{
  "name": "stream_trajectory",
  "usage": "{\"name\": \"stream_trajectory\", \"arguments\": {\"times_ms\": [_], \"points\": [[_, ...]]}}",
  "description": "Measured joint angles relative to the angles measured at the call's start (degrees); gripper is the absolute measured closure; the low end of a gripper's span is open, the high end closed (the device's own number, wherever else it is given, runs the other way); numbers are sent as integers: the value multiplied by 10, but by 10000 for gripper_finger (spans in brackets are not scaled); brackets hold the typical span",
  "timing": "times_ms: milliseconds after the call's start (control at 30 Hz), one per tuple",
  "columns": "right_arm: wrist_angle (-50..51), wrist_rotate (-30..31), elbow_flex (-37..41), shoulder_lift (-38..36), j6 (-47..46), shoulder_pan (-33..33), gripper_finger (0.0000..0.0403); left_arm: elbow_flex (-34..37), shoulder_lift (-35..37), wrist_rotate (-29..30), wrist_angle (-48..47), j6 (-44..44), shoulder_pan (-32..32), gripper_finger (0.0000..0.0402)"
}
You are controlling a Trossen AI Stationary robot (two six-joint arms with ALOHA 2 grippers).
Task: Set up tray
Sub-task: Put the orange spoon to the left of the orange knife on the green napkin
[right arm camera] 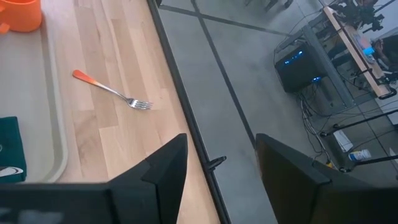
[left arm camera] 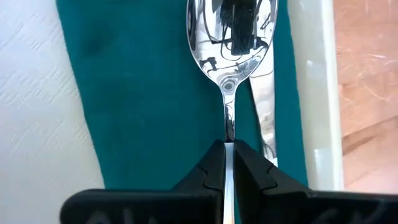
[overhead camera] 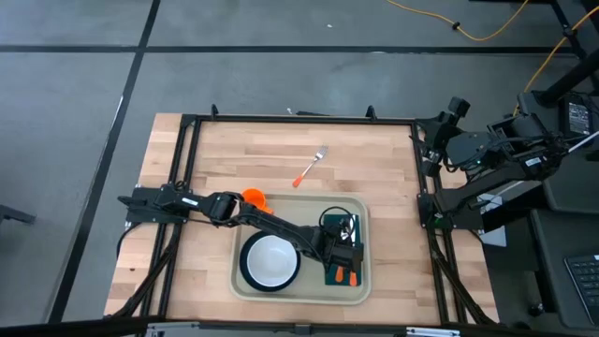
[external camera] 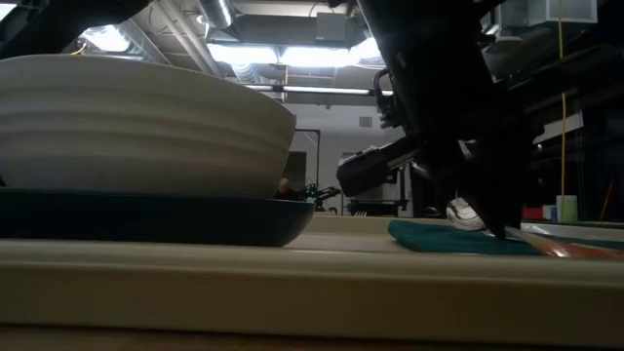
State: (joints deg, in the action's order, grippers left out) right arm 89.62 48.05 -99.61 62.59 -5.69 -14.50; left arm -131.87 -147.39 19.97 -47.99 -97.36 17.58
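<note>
The tray (overhead camera: 301, 281) lies on the table (overhead camera: 215, 159). Over its napkin (left arm camera: 155, 93), a spoon (left arm camera: 231, 50) is pinched in the left gripper's (left arm camera: 227, 163) nearly closed fingers, seemingly being laid beside a knife (left arm camera: 266, 118). The right gripper (right arm camera: 217, 163), spread open, is parked off-table.

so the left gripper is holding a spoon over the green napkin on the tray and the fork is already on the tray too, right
Not quite. The left gripper does grip the spoon over the green napkin on the tray, but the fork is not on the tray. The high view shows it lying on the bare wooden table, beyond the tray's far rim.
</note>
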Motion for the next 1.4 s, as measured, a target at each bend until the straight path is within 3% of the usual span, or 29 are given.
{"name": "stream_trajectory", "arguments": {"times_ms": [233, 967, 1400], "points": [[0, 0, 0, 0, 1, 0, 210, 0, -1, -6, 2, -1, -1, 393], [0, 0, 0, -1, 2, 0, 210, 0, -2, -13, 8, 24, -17, 301], [0, 0, 0, -2, 19, 0, 210, 20, 0, -18, -9, 10, -17, 298]]}}
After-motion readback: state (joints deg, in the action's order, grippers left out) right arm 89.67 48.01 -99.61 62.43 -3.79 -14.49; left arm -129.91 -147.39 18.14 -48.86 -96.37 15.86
